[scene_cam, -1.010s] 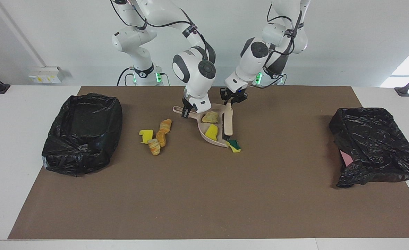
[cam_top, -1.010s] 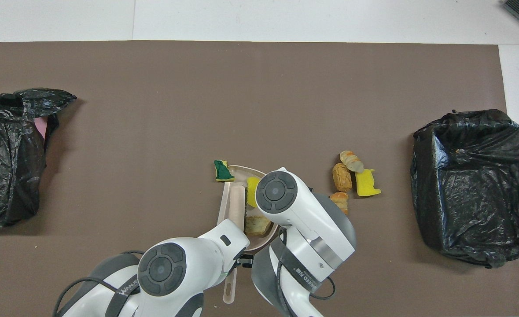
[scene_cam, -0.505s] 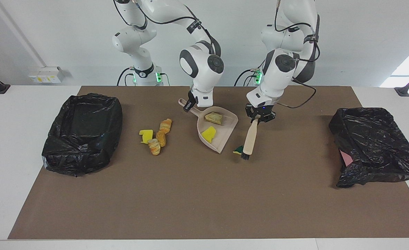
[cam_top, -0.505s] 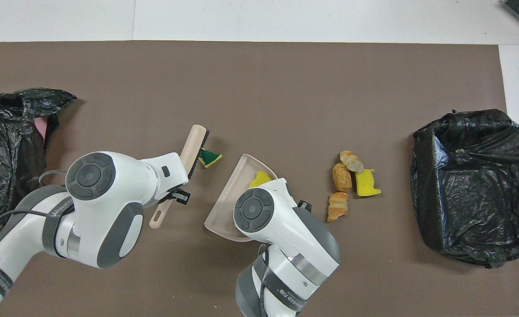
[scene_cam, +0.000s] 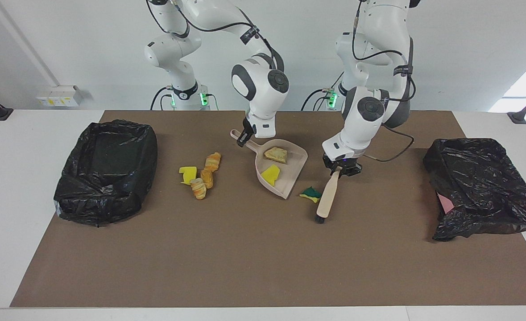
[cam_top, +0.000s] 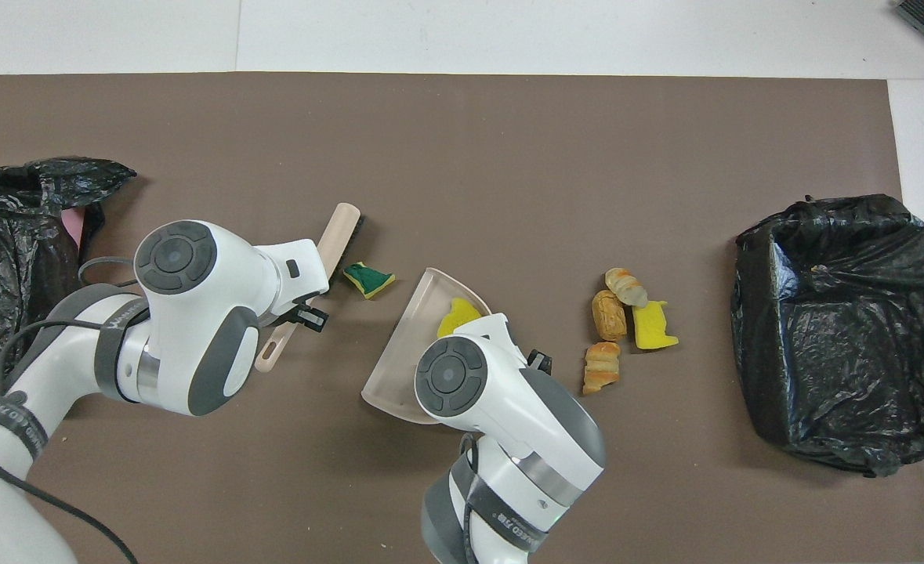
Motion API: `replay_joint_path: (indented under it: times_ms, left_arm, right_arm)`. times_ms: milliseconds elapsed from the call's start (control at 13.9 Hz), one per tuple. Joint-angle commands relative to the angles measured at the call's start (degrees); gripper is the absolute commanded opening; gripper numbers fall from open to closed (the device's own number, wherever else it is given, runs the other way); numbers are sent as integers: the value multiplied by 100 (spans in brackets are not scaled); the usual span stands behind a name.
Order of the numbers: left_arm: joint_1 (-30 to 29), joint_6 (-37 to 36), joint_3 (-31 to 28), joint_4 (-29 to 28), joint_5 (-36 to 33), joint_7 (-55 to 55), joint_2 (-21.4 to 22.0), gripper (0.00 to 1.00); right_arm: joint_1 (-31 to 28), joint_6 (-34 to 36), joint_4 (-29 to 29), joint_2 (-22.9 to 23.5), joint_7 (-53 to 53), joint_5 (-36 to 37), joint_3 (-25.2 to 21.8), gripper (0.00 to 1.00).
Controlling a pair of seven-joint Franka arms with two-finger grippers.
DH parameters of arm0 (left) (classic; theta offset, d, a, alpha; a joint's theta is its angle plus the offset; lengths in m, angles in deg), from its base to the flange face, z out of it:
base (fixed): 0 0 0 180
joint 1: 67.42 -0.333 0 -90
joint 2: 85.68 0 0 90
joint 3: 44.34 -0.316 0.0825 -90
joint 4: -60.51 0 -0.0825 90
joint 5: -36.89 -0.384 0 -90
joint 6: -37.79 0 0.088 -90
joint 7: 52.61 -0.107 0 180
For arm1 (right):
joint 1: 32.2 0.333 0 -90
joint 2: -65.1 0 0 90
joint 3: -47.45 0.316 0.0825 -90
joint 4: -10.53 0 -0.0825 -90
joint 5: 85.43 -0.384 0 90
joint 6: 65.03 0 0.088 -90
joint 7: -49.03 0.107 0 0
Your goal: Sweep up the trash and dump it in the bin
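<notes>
since a second ago both arms have drawn apart: the left gripper (scene_cam: 342, 170) has carried the brush (scene_cam: 327, 199) out of the dustpan (scene_cam: 289, 171) toward the left arm's end of the table, and the right gripper (scene_cam: 245, 136) has swung the pan round on the mat (scene_cam: 263, 258) so its mouth faces the brush. both sets of jaws are clamped, left on the brush handle, right on the pan handle.

two trash pieces lie in the pan: a bread chunk (scene_cam: 275, 154) and a yellow wedge (scene_cam: 271, 173). the green-faced sponge (scene_cam: 310, 193) lies on the mat between the pan's lip and the brush, close to both and inside neither. four more pieces, three bread chunks and a yellow wedge, form a cluster (scene_cam: 200, 176) on the mat between the pan and the open bin (scene_cam: 106, 171) at the right arm's end. a second black bag (scene_cam: 483, 187) sits at the left arm's end.

the step in hand looks like resetting the brush for a fresh stroke at the green sponge. next, i judge, the bristles should come down just beside the sponge, away from the pan, and push it over the lip while the right arm holds the pan flat and steady. the cluster is not yet swept, and nothing has visibly been dumped.
</notes>
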Motion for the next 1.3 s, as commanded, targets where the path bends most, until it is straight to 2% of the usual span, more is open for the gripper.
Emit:
replay_joint_path:
  times_ms: [0, 289, 433, 577, 938, 1226]
  left_arm:
    - [544, -572, -15, 5, -92, -129, 205, 0]
    - [1248, -713, -15, -268, 506, 351, 591, 0]
    - [1249, -802, -15, -250, 550, 686, 688, 0]
    - [1066, -793, -50, -250, 550, 740, 688, 0]
    - [160, -837, -68, -293, 550, 1037, 723, 0]
    - [238, -864, -68, -626, 541, 1689, 995, 0]
  right_arm:
    - [-76, -73, 1, 15, -12, 94, 46, 0]
    - [-75, -55, 10, 15, -3, 94, 46, 0]
    - [-75, -38, 10, 6, -3, 94, 46, 0]
    - [-75, -38, 10, 6, -3, 94, 46, 0]
    - [-84, -29, -25, -29, 6, 76, 46, 0]
    - [-697, 277, -34, -818, -466, 32, 11, 0]
